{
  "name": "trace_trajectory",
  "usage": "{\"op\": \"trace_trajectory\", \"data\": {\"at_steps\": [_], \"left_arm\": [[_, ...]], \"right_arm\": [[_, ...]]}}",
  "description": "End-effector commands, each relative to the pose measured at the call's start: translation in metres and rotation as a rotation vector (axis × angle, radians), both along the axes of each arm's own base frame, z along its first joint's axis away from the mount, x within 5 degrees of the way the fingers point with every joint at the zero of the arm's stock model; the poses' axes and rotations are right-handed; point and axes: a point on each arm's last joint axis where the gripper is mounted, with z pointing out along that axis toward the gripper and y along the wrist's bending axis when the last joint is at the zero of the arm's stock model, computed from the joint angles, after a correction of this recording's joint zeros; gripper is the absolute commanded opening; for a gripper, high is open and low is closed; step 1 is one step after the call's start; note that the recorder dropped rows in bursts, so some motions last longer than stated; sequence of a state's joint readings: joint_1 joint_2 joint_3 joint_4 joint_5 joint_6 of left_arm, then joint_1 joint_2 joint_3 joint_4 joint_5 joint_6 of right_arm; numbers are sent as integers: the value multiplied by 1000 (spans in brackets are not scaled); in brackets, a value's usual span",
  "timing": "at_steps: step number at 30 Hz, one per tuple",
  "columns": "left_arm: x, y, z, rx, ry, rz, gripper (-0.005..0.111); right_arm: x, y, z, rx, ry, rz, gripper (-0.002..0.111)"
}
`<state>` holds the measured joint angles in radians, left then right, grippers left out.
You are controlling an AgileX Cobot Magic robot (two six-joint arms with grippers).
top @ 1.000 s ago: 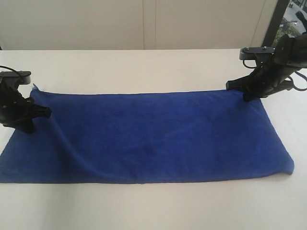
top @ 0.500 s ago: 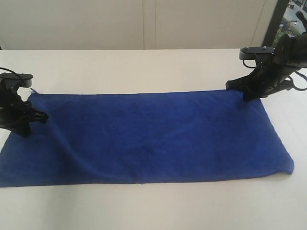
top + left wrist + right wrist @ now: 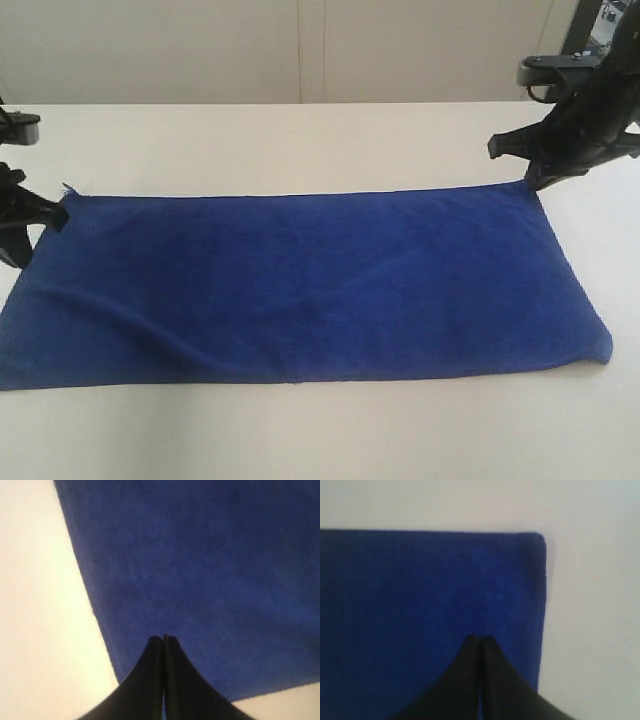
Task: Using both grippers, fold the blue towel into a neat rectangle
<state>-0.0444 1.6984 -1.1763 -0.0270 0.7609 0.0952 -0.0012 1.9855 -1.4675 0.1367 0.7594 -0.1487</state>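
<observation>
The blue towel (image 3: 310, 285) lies spread flat on the white table (image 3: 300, 140), with a soft ripple near its left end. The left gripper (image 3: 163, 639), jaws pressed together on nothing, hovers over the towel's left edge. The right gripper (image 3: 480, 639), likewise closed and empty, hangs above a right-end corner.

The towel (image 3: 300, 280) is deep royal blue all over, plain and even; a slightly darker shade follows a shallow ripple near its left end; the table (image 3: 300, 140) is plain off-white, looking creamier in the left wrist view; the left gripper (image 3: 163, 640) and right gripper (image 3: 480, 639) are black; their fingers (image 3: 145, 680) show as matte black wedges; the wall (image 3: 150, 50) behind is pale beige-grey with thin vertical seams.
</observation>
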Motion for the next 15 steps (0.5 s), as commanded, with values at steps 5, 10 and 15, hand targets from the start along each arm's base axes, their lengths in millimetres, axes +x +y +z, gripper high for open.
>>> {"op": "trace_trajectory", "data": {"at_steps": [5,10,15], "left_arm": [[-52,-23,-49,3,122,-83,0],[-57,-22,-70,17,166,-154,0],[-59,-20,-81,40,233,-194,0]], "right_arm": [[-38,-1,-26,11,112,-6,0],[-45,-3,-41,-10,105,-6,0],[-49,-6,-47,-54,137,25,0]]}}
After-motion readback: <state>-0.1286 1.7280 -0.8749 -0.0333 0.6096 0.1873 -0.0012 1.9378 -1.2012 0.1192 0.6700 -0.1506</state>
